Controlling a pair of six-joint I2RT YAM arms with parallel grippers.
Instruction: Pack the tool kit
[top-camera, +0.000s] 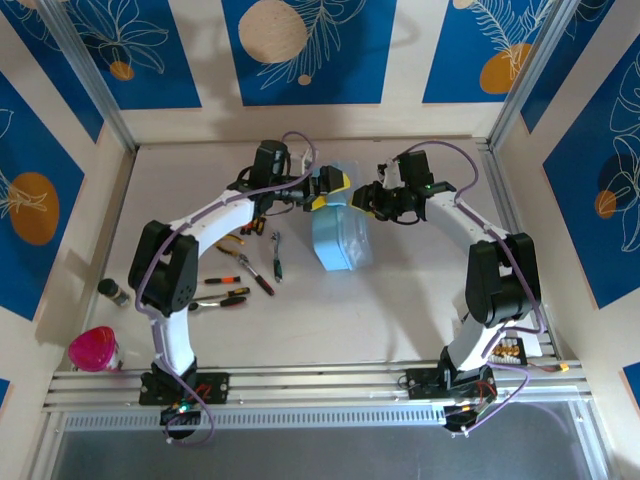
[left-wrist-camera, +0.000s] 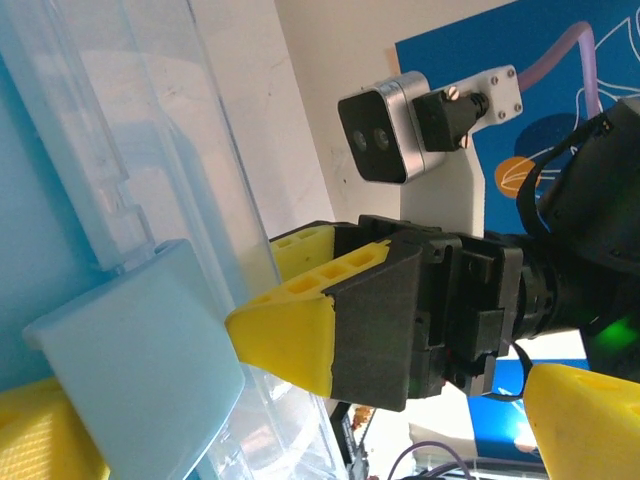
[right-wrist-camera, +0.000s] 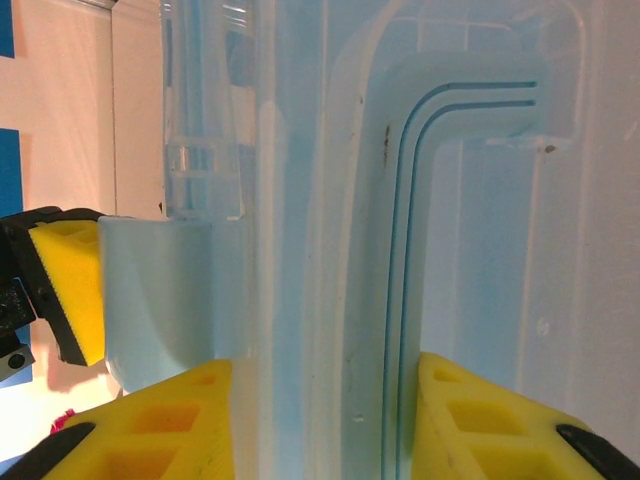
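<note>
Top view: the tool kit case (top-camera: 338, 240) lies at frame centre, with loose tools (top-camera: 250, 270) to its left and bare table (top-camera: 400, 310) at lower right. Right wrist view: the right gripper (right-wrist-camera: 320, 380) pinches the clear lid wall. Left wrist view: the left gripper (left-wrist-camera: 300, 400) is spread wide, one finger beside the latch (left-wrist-camera: 140, 370).

- The left arm (top-camera: 205, 220) and the right arm (top-camera: 455, 222) are wearing white shells between black joint housings.
- Purple cables (left-wrist-camera: 565, 47) are running along each one.
- The left claw (top-camera: 325, 190) and the right claw (top-camera: 368, 198) are carrying yellow ribbed fingers (left-wrist-camera: 285, 335) on black bodies.
- A silver two-lens camera (left-wrist-camera: 385, 125) is sitting on a white, screw-fastened bracket (left-wrist-camera: 445, 195).
</note>
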